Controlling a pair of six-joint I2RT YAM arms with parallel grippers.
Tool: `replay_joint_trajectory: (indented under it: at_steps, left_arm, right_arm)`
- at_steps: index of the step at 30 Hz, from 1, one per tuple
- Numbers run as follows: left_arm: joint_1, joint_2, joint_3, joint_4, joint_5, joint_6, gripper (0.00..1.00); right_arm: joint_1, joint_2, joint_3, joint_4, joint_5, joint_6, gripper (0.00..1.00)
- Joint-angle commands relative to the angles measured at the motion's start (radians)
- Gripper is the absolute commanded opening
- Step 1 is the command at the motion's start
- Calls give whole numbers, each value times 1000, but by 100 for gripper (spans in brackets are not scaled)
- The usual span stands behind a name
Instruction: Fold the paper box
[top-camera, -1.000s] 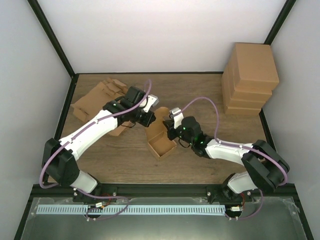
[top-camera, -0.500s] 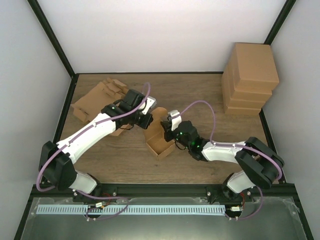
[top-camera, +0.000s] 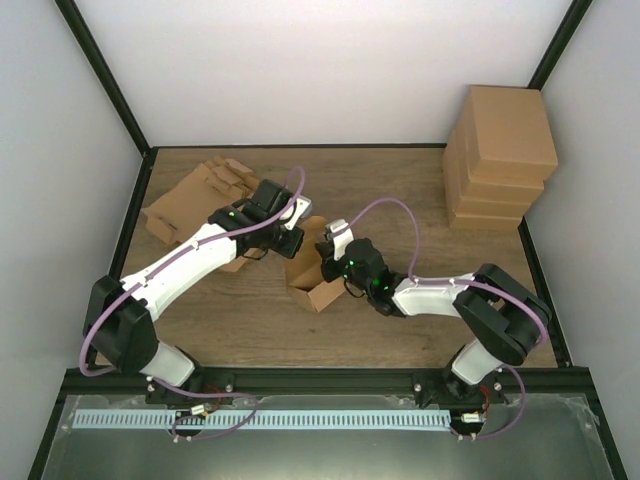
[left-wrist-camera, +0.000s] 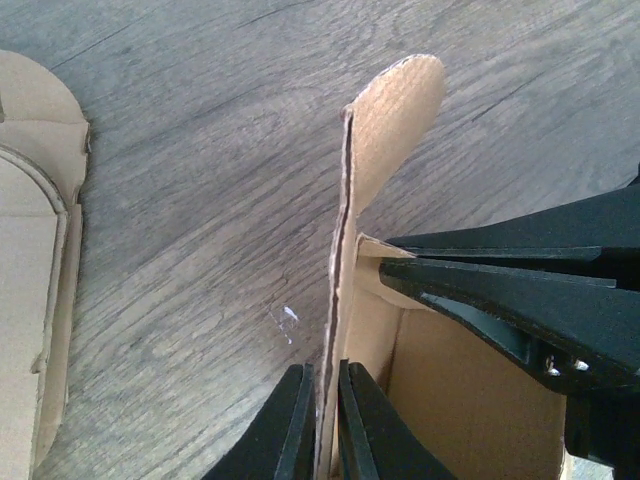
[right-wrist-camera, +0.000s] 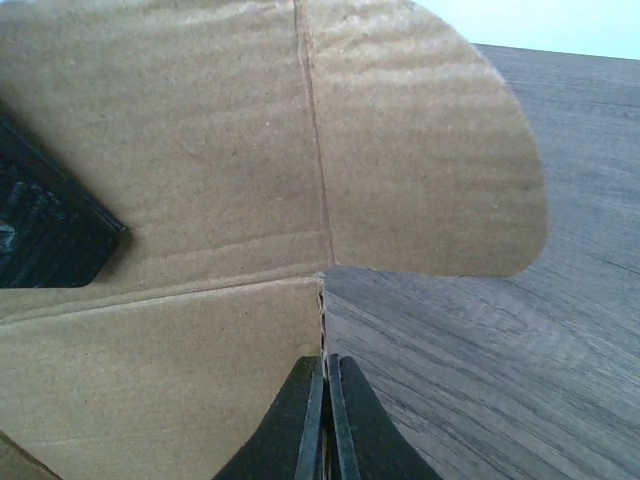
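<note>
The paper box is a brown cardboard tray, half folded, at the table's middle with its tall back panel upright. My left gripper is shut on that panel's edge; in the left wrist view its tips pinch the thin cardboard below a rounded flap. From the other side, my right gripper is shut on a side wall's edge. The right wrist view shows its tips closed on the cardboard under the rounded flap. The box's inside is open.
Flat cardboard blanks lie at the back left, one edge showing in the left wrist view. A stack of finished boxes stands at the back right. Dark frame posts and white walls enclose the wooden table.
My right arm has reached further left and the box has slid slightly left with it. The left gripper has shifted a little down and left, still pinching the panel.
</note>
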Motion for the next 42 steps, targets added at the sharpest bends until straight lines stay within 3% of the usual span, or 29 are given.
replay_joint_trajectory:
  at_steps: [1, 12, 16, 23, 28, 35, 42]
  left_arm:
    - [7, 4, 0, -27, 10, 2, 9]
    - [-1, -2, -43, -29, -2, 18, 9]
    - [-6, -1, -40, -33, -19, 18, 9]
    - [-19, 2, -41, -32, -31, 11, 9]
    - [-31, 10, -50, -35, -68, 0, 9]
    - [-33, 3, -81, -32, -106, -99, 9]
    - [-31, -44, -122, -18, -87, -263, 9]
  right_arm:
    - [12, -13, 38, -100, -21, -45, 2]
    - [-83, -150, 63, -346, -241, -70, 19]
    - [-110, -181, 97, -456, -326, -88, 32]
    - [-114, -208, 169, -629, -354, -107, 43]
    - [-114, -287, 170, -737, -361, -57, 56]
    - [-113, -436, 150, -952, -443, 66, 61]
    - [12, -648, 10, -894, -530, 118, 62]
